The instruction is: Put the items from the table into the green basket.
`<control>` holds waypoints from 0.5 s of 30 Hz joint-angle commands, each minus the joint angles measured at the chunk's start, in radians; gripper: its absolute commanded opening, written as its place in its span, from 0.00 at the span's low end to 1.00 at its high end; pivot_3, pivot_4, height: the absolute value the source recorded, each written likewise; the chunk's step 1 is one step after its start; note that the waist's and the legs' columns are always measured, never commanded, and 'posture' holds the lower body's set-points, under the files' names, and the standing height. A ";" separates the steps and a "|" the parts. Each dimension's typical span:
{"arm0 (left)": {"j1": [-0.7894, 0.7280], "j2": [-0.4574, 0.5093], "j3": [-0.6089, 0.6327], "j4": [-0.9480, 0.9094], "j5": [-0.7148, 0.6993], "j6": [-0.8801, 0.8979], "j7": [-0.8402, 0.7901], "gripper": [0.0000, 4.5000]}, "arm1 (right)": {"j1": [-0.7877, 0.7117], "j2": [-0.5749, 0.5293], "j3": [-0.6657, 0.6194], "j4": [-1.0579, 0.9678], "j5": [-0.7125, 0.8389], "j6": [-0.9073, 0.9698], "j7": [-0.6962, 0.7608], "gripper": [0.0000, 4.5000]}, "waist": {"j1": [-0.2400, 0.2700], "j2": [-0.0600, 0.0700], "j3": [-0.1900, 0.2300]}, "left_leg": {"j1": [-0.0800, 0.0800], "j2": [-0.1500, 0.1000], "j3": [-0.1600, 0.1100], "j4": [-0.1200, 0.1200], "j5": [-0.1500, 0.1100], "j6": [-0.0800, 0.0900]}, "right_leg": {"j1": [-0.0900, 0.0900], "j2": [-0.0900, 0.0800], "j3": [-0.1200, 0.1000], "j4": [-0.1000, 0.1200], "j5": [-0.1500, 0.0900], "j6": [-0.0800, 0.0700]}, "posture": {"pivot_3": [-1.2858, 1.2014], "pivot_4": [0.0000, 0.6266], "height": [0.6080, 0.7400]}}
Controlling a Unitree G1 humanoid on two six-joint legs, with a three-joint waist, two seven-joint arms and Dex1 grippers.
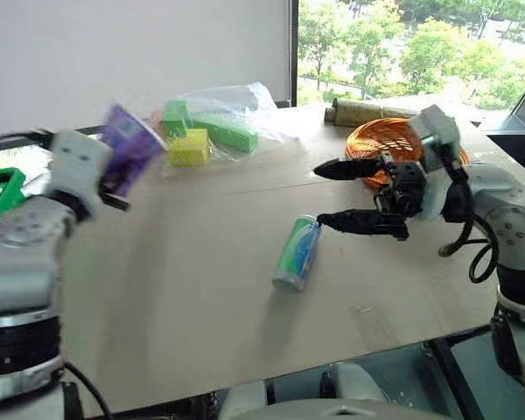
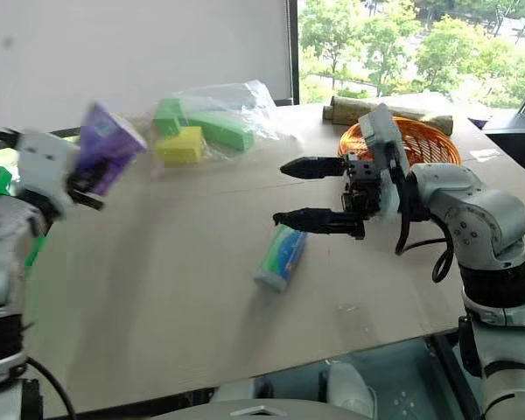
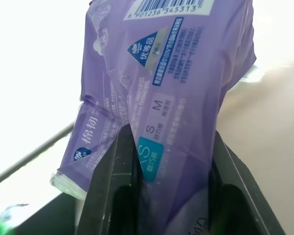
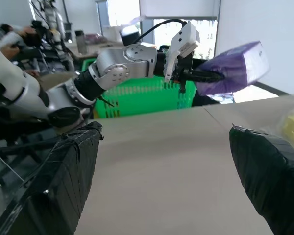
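Packet (image 3: 171, 88), purple, is pinched between the left fingers (image 3: 112, 186), held in the air off the tabletop's (image 1: 201, 289) left side near the green basket (image 4: 142, 98). Right fingers (image 1: 337, 169) are spread wide high above the tabletop, well clear of the can (image 1: 297, 254), which lies on the tabletop.

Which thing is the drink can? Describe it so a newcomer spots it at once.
Start at the wide beige table and look toward its middle, just in front of the open right gripper. There the drink can lies on its side, alone on bare wood. It is slim and green, blue and white, unlike the orange wicker basket behind it.
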 commanded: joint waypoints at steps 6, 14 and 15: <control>0.138 0.190 0.280 0.231 0.170 0.036 0.083 0.20 | -0.065 0.073 -0.032 0.051 -0.053 -0.116 -0.076 1.00 | 0.011 -0.002 -0.002 | -0.010 -0.002 0.001 0.001 0.001 -0.002 | -0.011 -0.004 -0.001 0.002 0.000 0.000 | 0.52 0.00 1.00; 0.237 0.143 0.310 0.251 0.231 0.092 0.146 0.59 | -0.047 0.067 -0.023 0.042 -0.091 -0.156 -0.079 1.00 | 0.028 -0.012 -0.008 | -0.009 -0.005 0.001 0.000 0.002 -0.005 | -0.014 -0.010 -0.001 0.010 0.000 -0.001 | 0.51 0.00 1.00; 0.221 0.140 0.321 0.263 0.233 0.094 0.172 0.62 | -0.042 0.063 -0.025 0.039 -0.090 -0.153 -0.082 1.00 | 0.027 -0.014 -0.010 | -0.009 -0.005 0.001 0.000 0.002 -0.007 | -0.015 -0.010 -0.001 0.011 0.001 -0.001 | 0.51 0.00 1.00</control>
